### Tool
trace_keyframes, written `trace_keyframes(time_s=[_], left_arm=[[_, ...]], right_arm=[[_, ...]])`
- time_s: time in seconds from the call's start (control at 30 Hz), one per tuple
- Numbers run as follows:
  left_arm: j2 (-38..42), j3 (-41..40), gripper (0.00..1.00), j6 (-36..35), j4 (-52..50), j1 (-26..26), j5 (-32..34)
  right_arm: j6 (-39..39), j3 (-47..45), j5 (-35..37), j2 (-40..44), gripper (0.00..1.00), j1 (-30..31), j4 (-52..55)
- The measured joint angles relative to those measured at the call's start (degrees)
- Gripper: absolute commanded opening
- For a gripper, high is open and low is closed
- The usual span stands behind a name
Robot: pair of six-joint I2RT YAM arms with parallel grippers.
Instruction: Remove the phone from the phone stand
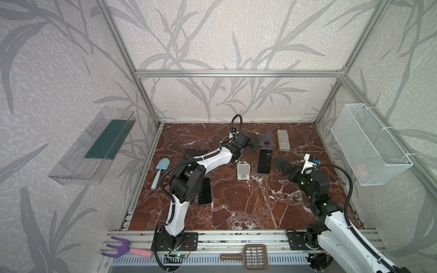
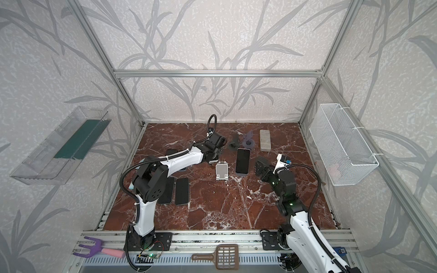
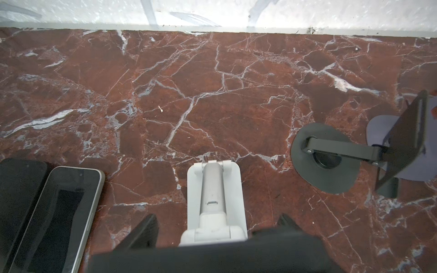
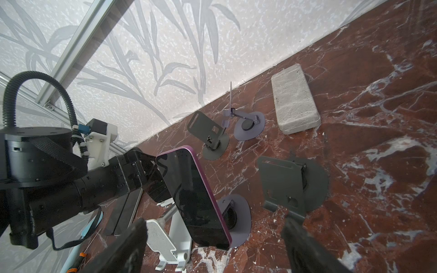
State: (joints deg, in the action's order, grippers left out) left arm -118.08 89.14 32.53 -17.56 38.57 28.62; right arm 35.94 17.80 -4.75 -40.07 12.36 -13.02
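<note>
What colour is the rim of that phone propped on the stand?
Purplish pink; the phone shows best in the right wrist view.

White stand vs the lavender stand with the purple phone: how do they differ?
Load: the white stand is empty; the lavender stand has the purple phone leaning on it.
Base: the white stand's is rectangular, the lavender stand's a round disc.
Colour: white with a grey arm versus lavender.
Shared: both sit on the table, side by side.
</note>
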Motion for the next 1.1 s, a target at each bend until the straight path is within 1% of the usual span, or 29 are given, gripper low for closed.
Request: trace_keyframes(time_s=[0.1, 0.17, 0.27, 0.33, 0.57, 0.73, 0.9, 1.1], left_arm=[[-0.66, 0.0, 0.79, 0.02, -0.07, -0.07, 0.07], [-0.85, 0.02, 0.75, -0.04, -0.07, -0.07, 0.04], [-0.85, 0.17, 0.64, 0.0, 0.09, -0.07, 0.07], [-0.85, 0.26, 0.61, -0.48, 0.09, -0.07, 0.07], [-0.5, 0.07, 0.61, -1.6, 0.04, -0.04, -0.26], [1.25, -0.5, 0.61, -3.41, -0.44, 0.0, -1.53], [5.97, -0.83, 0.61, -5.73, -1.22, 0.39, -3.5], [15.21, -2.34, 0.63, -9.07, -1.88, 0.31, -3.87]], right_arm=[[0.0, 0.0, 0.0, 0.0, 0.89, 0.0, 0.0], [0.0, 0.02, 0.0, 0.02, 0.89, 0.0, 0.0], [0.0, 0.02, 0.0, 0.02, 0.89, 0.0, 0.0], [0.0, 0.0, 0.0, 0.02, 0.89, 0.0, 0.0], [0.0, 0.02, -0.2, 0.02, 0.89, 0.0, 0.0], [0.0, 0.0, -0.24, 0.0, 0.89, 0.0, 0.0], [0.0, 0.02, -0.28, 0.0, 0.89, 0.0, 0.0], [0.0, 0.0, -0.28, 0.04, 0.89, 0.0, 0.0]])
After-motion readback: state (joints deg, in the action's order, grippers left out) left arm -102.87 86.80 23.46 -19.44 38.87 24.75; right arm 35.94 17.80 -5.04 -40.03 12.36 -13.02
